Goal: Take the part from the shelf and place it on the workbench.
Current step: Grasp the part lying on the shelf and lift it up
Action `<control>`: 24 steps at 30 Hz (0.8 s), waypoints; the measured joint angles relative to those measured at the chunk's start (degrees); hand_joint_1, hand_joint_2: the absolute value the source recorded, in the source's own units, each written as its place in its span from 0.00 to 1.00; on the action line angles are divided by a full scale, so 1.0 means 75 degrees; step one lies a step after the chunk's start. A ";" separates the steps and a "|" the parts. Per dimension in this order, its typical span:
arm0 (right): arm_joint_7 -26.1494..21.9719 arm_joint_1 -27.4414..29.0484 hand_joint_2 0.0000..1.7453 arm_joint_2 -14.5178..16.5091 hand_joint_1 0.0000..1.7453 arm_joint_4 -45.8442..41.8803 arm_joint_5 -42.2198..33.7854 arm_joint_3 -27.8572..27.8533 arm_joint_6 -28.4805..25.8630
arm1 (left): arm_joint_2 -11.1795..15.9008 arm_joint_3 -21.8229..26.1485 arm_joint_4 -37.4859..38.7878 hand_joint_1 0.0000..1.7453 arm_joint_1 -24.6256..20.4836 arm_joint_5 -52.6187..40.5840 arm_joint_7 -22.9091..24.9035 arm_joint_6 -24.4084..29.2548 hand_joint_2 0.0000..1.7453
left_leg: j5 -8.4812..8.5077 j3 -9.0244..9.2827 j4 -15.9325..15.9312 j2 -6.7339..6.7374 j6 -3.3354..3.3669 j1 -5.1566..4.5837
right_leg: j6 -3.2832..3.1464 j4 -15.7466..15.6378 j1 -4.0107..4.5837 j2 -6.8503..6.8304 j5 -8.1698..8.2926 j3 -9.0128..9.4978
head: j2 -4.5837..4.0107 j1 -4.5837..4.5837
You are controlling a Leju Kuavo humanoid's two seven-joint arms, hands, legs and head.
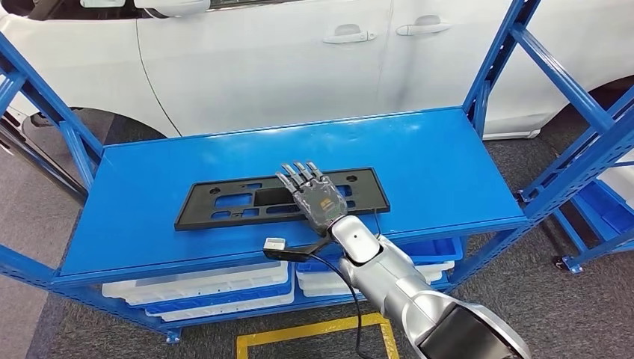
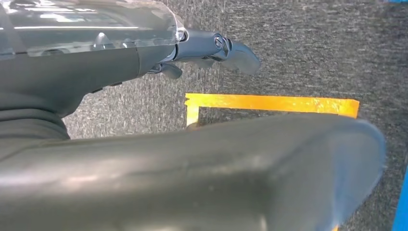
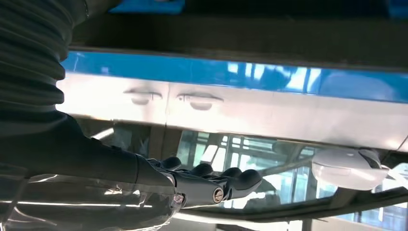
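Right hand (image 1: 318, 196) flat, fingers spread over flat black plastic plate (image 1: 224, 203) on blue shelf (image 1: 448, 164), contact unclear; left hand (image 2: 211, 48) state unclear.

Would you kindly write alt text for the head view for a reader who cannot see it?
The robot's right hand, fingers extended, rests over a flat black part lying on a blue shelf. A white car stands behind the shelf, and white and blue bins sit on the level below.

The right hand (image 3: 202, 185) reaches with fingers extended over a flat black plate.
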 joint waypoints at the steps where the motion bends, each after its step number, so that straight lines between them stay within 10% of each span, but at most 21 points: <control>1: 0.0075 0.0036 1.00 0.0000 0.00 0.0001 0.0126 0.0084 -0.0052 | 0.0000 0.0007 0.0000 0.00 0.0013 -0.0021 -0.0010 0.0011 0.00 | -0.0008 -0.0112 0.0201 0.0000 -0.0001 0.0000 | -0.0005 0.0006 0.0009 0.0003 -0.0008 0.0003 | 0.0000 0.0000; 2: 0.0148 0.0070 1.00 0.0003 0.00 0.0001 0.0243 0.0170 -0.0091 | 0.0000 0.0012 0.0000 0.00 0.0022 -0.0042 -0.0017 0.0019 0.00 | 0.0137 -0.0075 0.0095 0.0000 0.0009 0.0000 | -0.0005 0.0015 0.0015 0.0007 -0.0019 0.0012 | 0.0000 0.0000; 6: 0.0471 0.0102 1.00 0.0063 0.97 0.0007 0.0510 0.0618 -0.0060 | 0.0000 0.0030 0.0000 0.00 0.0007 -0.0128 -0.0035 0.0042 0.00 | 0.0993 0.0814 -0.1797 -0.0002 0.0133 -0.0032 | 0.0069 0.0055 0.0053 0.0028 -0.0078 0.0046 | 0.0000 0.0000; 11: 0.0618 0.0063 1.00 0.0165 0.97 0.0090 0.0310 0.1228 0.0406 | -0.0004 0.0071 0.0000 0.00 -0.0002 -0.0199 -0.0055 0.0047 0.00 | 0.1050 0.0931 -0.2074 -0.0010 0.0328 -0.0030 | 0.0273 0.0202 0.0060 0.0030 -0.0213 -0.0018 | 0.0000 0.0001; 16: 0.0509 0.0010 1.00 0.0195 0.98 0.0156 0.0223 0.1406 0.0365 | -0.0003 0.0087 0.0000 0.00 -0.0002 -0.0223 -0.0055 0.0054 0.00 | 0.1067 0.0936 -0.2095 0.0005 0.0409 -0.0010 | 0.0412 0.2293 -0.0013 0.0014 -0.1134 -0.1023 | 0.0000 0.0001; 21: 0.0370 -0.0059 1.00 0.0301 1.00 0.0160 0.0193 0.1496 0.0277 | -0.0020 0.0097 0.0000 0.00 -0.0007 -0.0251 -0.0055 0.0039 0.00 | 0.1016 0.0986 -0.2060 -0.0021 0.0327 -0.0039 | 0.0305 0.0370 0.0004 0.0009 -0.0102 -0.0133 | 0.0000 0.0001; 24: 0.0307 -0.0050 1.00 0.0380 1.00 0.0160 0.0187 0.1534 0.0331 | -0.0023 0.0106 0.0000 0.00 -0.0013 -0.0265 -0.0058 0.0039 0.00 | 0.1004 0.0979 -0.2052 -0.0017 0.0231 -0.0056 | 0.0220 0.0073 0.0041 0.0017 -0.0037 -0.0024 | 0.0000 0.0000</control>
